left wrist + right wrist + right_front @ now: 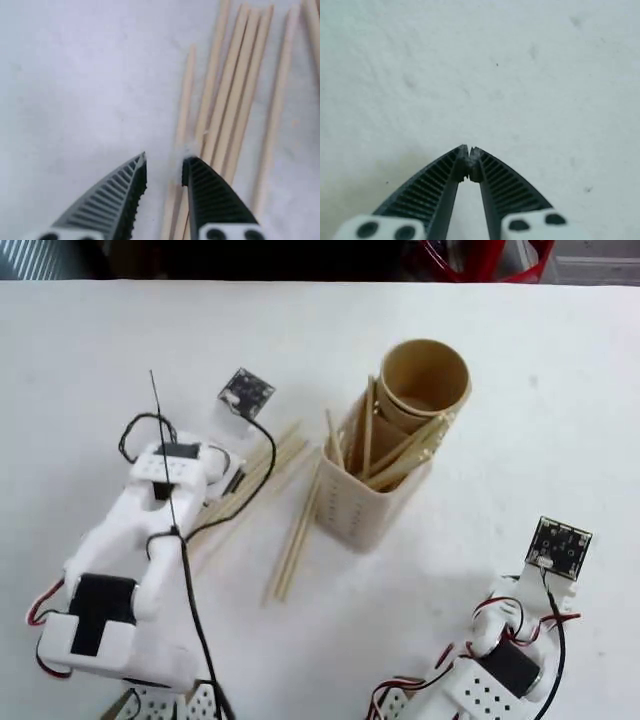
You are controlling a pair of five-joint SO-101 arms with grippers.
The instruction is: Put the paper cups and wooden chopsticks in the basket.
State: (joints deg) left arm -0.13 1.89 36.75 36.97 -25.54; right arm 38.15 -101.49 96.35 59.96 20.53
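While the left gripper [165, 160] stood narrowly open, gripping nothing, loose wooden chopsticks [235, 100] lay on the table [75, 75] beneath and beside one fingertip. Just beyond them stood the basket [352, 515], holding nested paper cups [425, 380] and further chopsticks. The right gripper [469, 155] was fully closed, empty, well apart from the basket

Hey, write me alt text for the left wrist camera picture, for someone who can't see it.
The left claw hangs open over a white table, with one wooden chopstick running between its dark ribbed fingers. Several more chopsticks lie side by side next to it.
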